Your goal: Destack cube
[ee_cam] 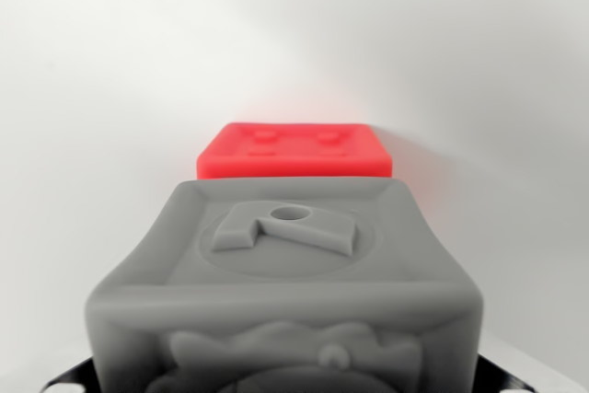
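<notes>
You are looking through the wrist camera at a plain white surface [83,117] that runs up into a pale, softly lit background. A large grey cube [285,292] fills the lower half of the frame, very close to the lens. Its top face shows a raised shape inside a shallow circle, with a small round hole near the middle. Its front face carries a bumpy relief design, cut off by the bottom edge of the frame.

Just behind the grey cube, further from the camera, you see a red cube [294,151]. Only its top face and a thin strip of its front are visible, and the top has small raised marks. The red one casts a faint reddish glow on the white behind it. From this angle you cannot tell whether the two cubes touch.

Dark parts of the gripper [69,376] show at the bottom corners on either side of the grey cube. The fingers grasp it.
</notes>
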`<state>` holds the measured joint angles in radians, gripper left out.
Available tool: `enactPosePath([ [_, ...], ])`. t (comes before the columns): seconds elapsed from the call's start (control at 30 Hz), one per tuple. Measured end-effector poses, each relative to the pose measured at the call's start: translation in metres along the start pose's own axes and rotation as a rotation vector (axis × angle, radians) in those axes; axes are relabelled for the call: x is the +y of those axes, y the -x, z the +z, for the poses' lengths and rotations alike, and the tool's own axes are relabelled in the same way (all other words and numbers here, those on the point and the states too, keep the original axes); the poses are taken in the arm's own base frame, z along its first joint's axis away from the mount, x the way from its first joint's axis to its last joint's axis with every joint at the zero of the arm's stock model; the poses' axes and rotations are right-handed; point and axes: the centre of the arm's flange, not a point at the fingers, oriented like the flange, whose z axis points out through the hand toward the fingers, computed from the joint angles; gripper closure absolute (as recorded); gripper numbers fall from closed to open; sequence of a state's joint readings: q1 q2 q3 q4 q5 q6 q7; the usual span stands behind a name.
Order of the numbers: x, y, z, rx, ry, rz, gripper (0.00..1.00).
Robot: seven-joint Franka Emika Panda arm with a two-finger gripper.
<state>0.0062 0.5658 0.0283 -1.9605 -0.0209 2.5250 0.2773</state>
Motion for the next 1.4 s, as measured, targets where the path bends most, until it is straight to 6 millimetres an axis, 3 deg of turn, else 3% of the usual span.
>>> enactPosePath([
  [0.57,0.000,-0.001,-0.035,0.003,0.002,0.000,1.00],
  [1.13,0.000,0.000,-0.085,0.006,0.004,-0.002,1.00],
  [1.4,0.010,0.008,-0.081,-0.003,0.007,0.034,1.00],
])
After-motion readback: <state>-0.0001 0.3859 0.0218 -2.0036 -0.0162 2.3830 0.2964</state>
